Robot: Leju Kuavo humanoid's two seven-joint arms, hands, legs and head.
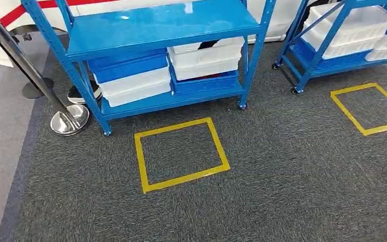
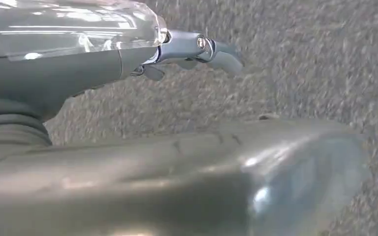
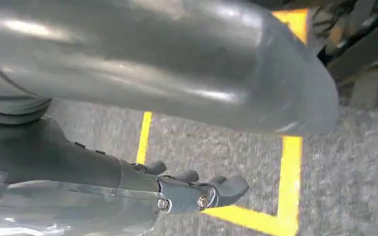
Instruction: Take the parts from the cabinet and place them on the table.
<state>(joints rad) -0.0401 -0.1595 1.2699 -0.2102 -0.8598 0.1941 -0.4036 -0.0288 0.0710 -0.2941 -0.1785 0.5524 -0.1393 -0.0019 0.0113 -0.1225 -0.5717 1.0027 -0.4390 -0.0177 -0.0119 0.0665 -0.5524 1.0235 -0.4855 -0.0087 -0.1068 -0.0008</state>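
A blue metal shelving rack on castors [image 1: 164,30] is seen in the upper middle of the head view, and on its lower shelf blue and white plastic bins [image 1: 131,75] are stacked in two piles, the right-hand pile [image 1: 205,63] with white bins over a blue one. Whether parts lie inside these bins cannot be told, since their contents are hidden; no table is shown. A yellow taped square [image 1: 181,154] is marked on the grey carpet just in front of the rack, and a second one [image 1: 370,108] is seen at the right, before another blue rack [image 1: 332,35] loaded with bins. A chrome stanchion [image 1: 68,118] stands at the left. The left hand [image 2: 187,51] is held over bare carpet with nothing in it, its fingers loosely curled but apart; the right hand [image 3: 197,189] is likewise empty, fingers apart, over a corner of yellow tape. The scene would suit either an approach to fetch from the rack or a stand before it after a delivery, so no particular move can be prescribed. No brand, label or legible writing is visible.
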